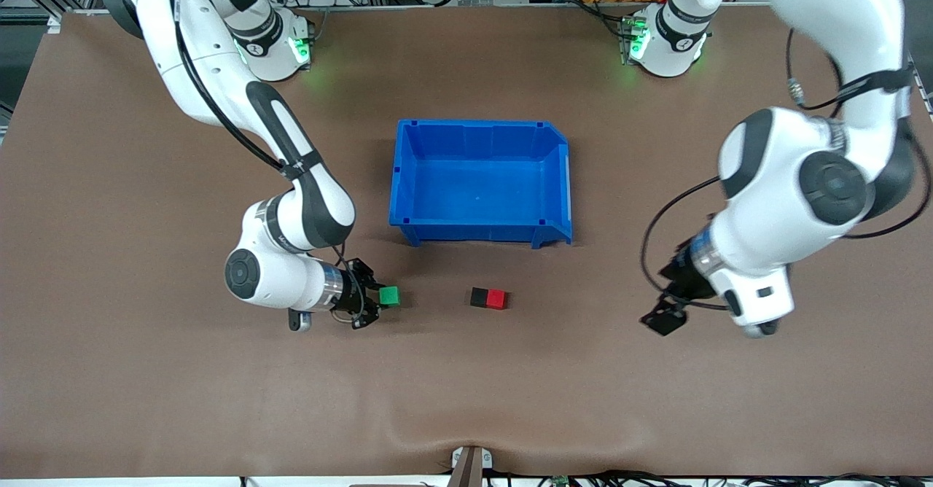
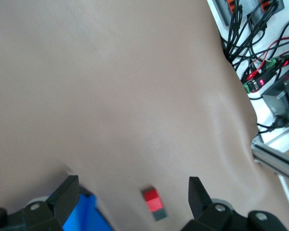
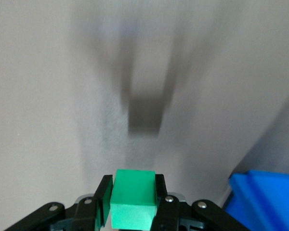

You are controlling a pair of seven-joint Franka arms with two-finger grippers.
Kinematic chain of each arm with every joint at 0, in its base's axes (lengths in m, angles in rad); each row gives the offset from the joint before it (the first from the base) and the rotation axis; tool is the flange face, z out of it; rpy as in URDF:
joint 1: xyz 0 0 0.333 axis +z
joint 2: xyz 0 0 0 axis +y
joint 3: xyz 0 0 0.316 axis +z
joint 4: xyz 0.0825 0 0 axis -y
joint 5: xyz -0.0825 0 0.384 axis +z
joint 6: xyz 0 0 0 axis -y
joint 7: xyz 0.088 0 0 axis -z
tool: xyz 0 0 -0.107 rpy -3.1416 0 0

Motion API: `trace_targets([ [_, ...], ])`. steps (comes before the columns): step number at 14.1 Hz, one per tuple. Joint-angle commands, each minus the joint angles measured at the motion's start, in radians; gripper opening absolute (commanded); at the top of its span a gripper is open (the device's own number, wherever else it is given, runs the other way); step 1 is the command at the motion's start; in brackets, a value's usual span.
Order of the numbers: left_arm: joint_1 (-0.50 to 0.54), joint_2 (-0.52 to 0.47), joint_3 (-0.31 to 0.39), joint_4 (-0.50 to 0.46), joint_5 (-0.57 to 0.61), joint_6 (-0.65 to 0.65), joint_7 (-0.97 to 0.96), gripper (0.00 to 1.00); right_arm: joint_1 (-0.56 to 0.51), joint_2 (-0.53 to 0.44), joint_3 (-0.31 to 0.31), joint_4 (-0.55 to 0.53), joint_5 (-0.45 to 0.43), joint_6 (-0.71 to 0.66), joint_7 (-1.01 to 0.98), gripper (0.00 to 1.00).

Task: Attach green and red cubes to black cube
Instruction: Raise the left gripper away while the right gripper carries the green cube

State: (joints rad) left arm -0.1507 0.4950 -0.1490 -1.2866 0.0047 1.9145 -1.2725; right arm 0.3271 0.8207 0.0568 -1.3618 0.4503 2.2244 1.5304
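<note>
Between the fingers of the right gripper (image 1: 377,297) sits the small plain green plastic cube (image 1: 390,296), clamped on two opposite faces and, judging by the shadow under it in the right wrist view, lifted a little off the brown cloth-covered desk (image 1: 146,399); toward the left arm's end of the desk from that gripper, and well apart from it, the small matte black cube (image 1: 478,297) lies with the small red plastic cube (image 1: 496,298) pressed against it, the black one on the side facing the green cube; so the red half of the job looks done, and the green half is not yet done; what seems left is to carry the green cube across the gap, press it onto the black cube's free face, and let go; the left gripper (image 1: 663,310), over bare desk toward the left arm's end, is in motion, its fingers (image 2: 65,195) spread wide and holding nothing, the joined pair visible between them in its wrist view; the open blue plastic bin (image 1: 415,181) stands farther from the front camera than the cubes and looks to play no part.
</note>
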Motion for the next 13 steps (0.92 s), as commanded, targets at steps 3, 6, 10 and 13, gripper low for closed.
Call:
trace_targets([
  [3, 0.081, -0.208, -0.006, -0.247, -0.003, -0.006, 0.226, 1.0, 0.053, 0.06, -0.006, 0.046, 0.073, 0.104, 0.085, 0.0],
  [6, 0.111, -0.353, -0.007, -0.406, -0.005, -0.006, 0.358, 1.0, 0.093, 0.096, -0.006, 0.072, 0.074, 0.15, 0.157, 0.0],
  [10, 0.129, -0.424, 0.003, -0.438, -0.006, -0.081, 0.583, 1.0, 0.134, 0.129, -0.006, 0.096, 0.076, 0.187, 0.218, 0.0],
  [13, 0.18, -0.455, 0.006, -0.439, -0.006, -0.138, 0.773, 1.0, 0.162, 0.14, -0.006, 0.096, 0.076, 0.207, 0.243, 0.0],
])
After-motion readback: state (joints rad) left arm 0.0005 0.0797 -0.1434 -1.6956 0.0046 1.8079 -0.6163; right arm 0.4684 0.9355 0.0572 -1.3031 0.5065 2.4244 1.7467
